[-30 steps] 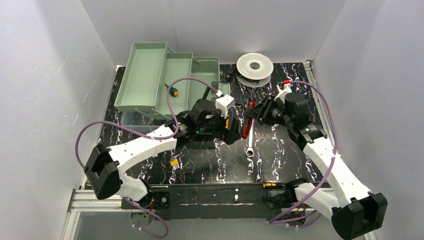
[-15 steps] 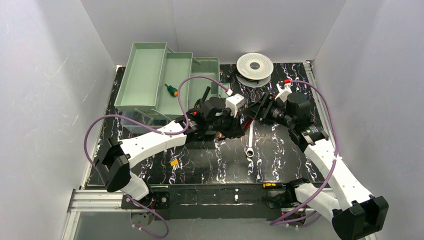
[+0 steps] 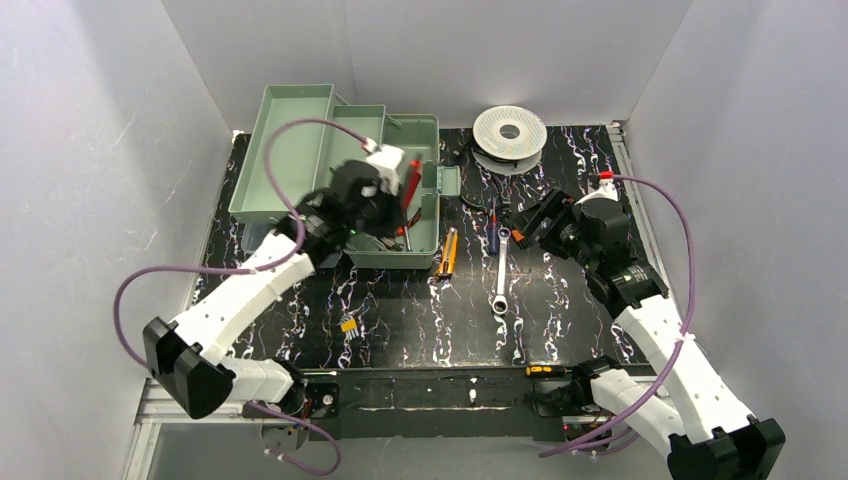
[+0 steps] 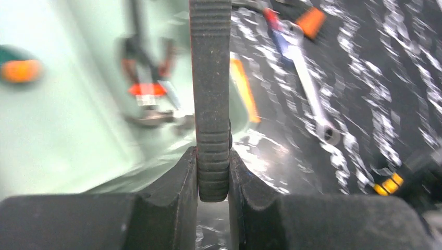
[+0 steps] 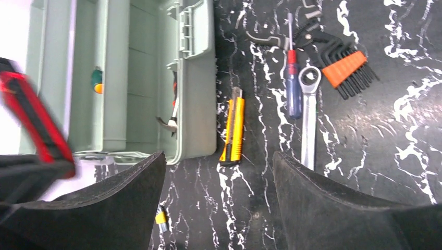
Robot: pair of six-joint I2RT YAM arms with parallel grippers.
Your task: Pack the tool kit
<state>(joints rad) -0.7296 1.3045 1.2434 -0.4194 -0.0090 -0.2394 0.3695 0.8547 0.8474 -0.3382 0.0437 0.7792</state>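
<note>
Black, white-veined tabletop point(image 3: 590, 300) carries the pale green plastic toolbox point(image 3: 290, 150) at its far left, open with its trays stepped out. Over the box's base, the left gripper point(image 4: 212, 156) is clamped tight on a black ribbed, red-edged tool handle point(image 4: 210, 78). The right gripper point(image 5: 219, 156) hangs spread wide and empty above a yellow utility knife point(image 5: 233, 130) and a silver ratchet wrench point(image 5: 308, 125) lying right of the box.

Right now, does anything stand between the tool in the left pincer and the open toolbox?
Nothing visible does. The left pincer holds the tool right over the toolbox, whose base lies open.
</note>
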